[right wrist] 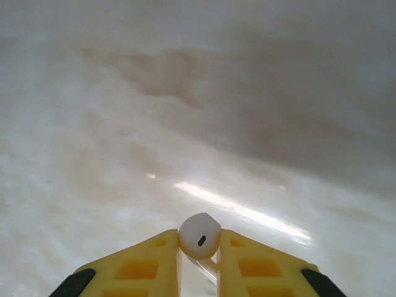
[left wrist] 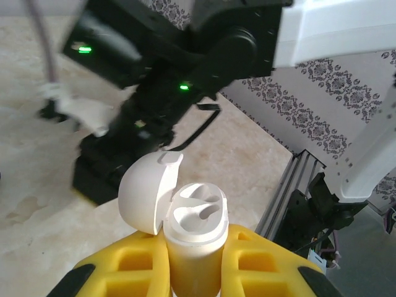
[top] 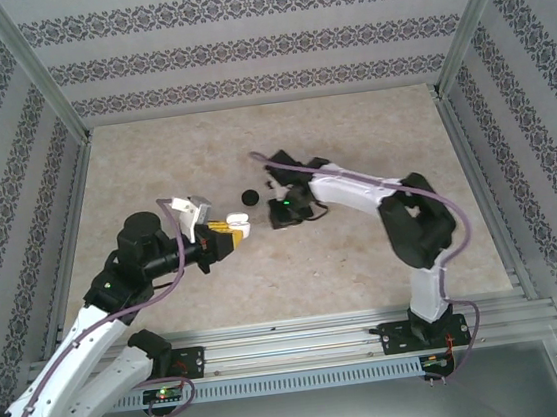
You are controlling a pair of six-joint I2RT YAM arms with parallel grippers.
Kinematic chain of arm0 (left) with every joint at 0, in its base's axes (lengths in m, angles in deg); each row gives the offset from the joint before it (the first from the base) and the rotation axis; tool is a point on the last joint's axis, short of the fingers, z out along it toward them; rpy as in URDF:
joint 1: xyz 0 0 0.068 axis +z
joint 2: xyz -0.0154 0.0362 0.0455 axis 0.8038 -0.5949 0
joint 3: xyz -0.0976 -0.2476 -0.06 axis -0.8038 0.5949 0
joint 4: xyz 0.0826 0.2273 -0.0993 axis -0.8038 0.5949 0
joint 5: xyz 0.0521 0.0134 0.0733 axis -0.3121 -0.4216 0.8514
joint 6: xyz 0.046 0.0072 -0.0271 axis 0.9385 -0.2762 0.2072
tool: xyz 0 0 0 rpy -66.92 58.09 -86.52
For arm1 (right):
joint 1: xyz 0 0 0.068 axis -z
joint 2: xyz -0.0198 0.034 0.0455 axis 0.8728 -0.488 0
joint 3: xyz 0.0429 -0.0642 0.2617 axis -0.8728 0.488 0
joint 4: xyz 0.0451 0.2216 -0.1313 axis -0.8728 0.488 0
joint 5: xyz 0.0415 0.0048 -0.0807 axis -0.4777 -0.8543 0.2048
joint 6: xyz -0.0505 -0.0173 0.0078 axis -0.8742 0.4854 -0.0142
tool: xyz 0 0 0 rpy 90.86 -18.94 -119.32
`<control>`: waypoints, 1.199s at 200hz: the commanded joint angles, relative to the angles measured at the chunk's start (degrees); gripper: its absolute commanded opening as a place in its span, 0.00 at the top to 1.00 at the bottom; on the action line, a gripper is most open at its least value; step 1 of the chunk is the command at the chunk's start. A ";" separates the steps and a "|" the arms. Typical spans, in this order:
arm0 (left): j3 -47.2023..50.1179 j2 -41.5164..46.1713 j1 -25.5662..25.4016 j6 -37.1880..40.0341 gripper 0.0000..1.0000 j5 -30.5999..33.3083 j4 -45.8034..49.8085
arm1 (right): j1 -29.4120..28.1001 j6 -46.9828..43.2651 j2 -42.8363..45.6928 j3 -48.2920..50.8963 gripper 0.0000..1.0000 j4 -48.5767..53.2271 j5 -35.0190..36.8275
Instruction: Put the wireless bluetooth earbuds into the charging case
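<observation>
We are clamping the small glossy white plastic charging case (left wrist: 195, 238), its lid (left wrist: 145, 192) flipped open, between our left gripper's (left wrist: 197, 269) closed yellow fingers, over the beige stone-patterned table (top: 202, 157). Our right gripper (right wrist: 198, 257) is pinching a rounded white earbud (right wrist: 199, 236).

Right fingers (right wrist: 142, 266) hide most of the earbud (right wrist: 198, 236) stem; the table (right wrist: 185, 93) looks blurred.

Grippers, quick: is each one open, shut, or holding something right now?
Left gripper: closed on the charging case, with its lid flipped open.
Right gripper: closed on a white earbud.
</observation>
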 commanded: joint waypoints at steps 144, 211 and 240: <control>-0.67 -15.79 -12.72 -0.69 1.00 5.35 -18.26 | 14.59 6.11 22.89 22.48 0.51 6.61 0.12; -0.11 -15.73 -14.18 -0.85 1.00 7.48 -18.72 | 13.08 -5.10 16.67 14.94 0.51 16.14 5.41; -0.06 -16.12 -15.00 -0.63 1.00 7.75 -18.27 | 11.13 -6.06 12.66 12.19 0.51 17.86 7.18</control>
